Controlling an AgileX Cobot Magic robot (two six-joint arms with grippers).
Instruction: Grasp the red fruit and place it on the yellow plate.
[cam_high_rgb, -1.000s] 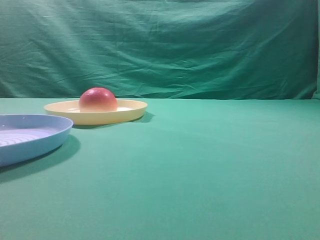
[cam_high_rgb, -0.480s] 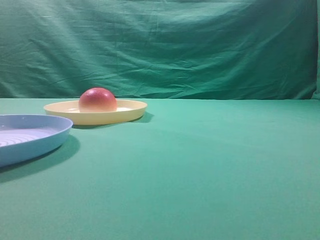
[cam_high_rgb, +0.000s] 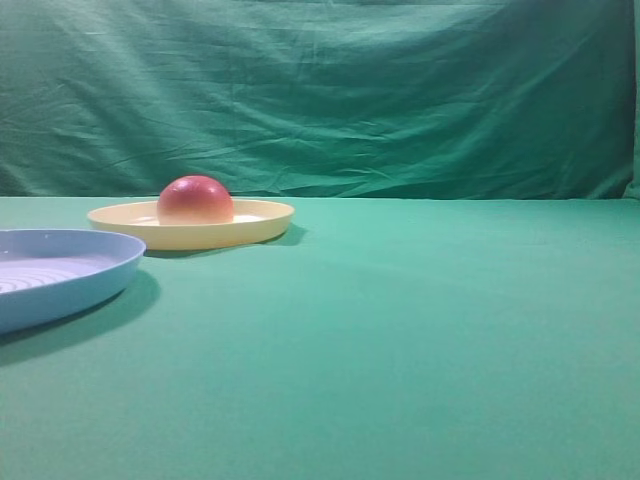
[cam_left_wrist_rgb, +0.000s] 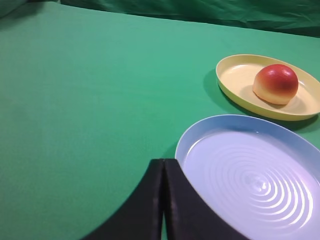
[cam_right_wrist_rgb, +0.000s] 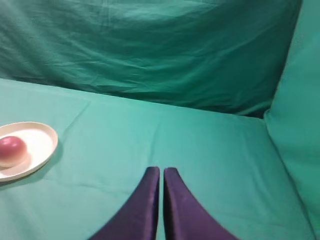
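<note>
The red fruit (cam_high_rgb: 195, 199) rests flat side down inside the yellow plate (cam_high_rgb: 255, 228) at the back left of the table. In the left wrist view the red fruit (cam_left_wrist_rgb: 275, 83) lies on the yellow plate (cam_left_wrist_rgb: 235, 80) beyond the blue plate. The right wrist view has the red fruit (cam_right_wrist_rgb: 10, 150) and yellow plate (cam_right_wrist_rgb: 42, 145) far to the left. My left gripper (cam_left_wrist_rgb: 164, 162) is shut and empty, beside the blue plate's rim. Empty too, my right gripper (cam_right_wrist_rgb: 161, 171) is shut over bare cloth, well away from the fruit. Neither gripper appears in the exterior view.
A light blue ridged plate (cam_high_rgb: 110, 270) sits at the front left; the same light blue ridged plate (cam_left_wrist_rgb: 200, 135) lies just right of my left fingers. Green cloth covers the table and hangs as a backdrop (cam_high_rgb: 400, 90). A cloth wall (cam_right_wrist_rgb: 300, 110) rises at the right.
</note>
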